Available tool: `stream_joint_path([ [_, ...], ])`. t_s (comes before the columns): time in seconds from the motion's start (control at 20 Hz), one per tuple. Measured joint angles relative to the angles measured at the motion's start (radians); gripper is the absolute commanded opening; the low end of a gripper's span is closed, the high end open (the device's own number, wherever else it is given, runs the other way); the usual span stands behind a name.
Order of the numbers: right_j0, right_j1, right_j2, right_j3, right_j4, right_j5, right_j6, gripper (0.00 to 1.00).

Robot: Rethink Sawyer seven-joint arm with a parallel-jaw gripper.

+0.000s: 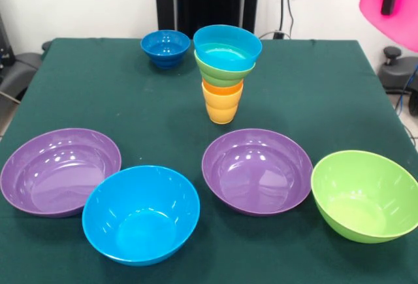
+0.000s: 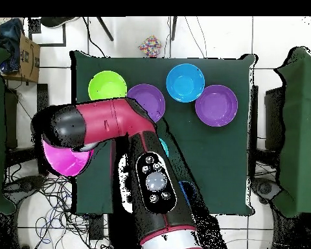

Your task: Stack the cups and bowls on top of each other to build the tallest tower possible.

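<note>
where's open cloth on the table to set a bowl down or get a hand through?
Widest bare patch: the cloth between the dark blue bowl, the tower and the left purple bowl. Also open: right of the tower, above the large green bowl. Crowded: the near row, where the blue bowl overlaps that purple bowl and the second purple bowl nearly meets the green one.
</note>
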State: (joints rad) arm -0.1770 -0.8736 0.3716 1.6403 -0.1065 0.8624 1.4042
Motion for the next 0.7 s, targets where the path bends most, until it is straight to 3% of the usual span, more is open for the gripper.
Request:
stream_joint_path([
  [0.7, -0.06, 0.07, 0.014, -0.134, 0.001, 0.141, 0.0, 0.0],
])
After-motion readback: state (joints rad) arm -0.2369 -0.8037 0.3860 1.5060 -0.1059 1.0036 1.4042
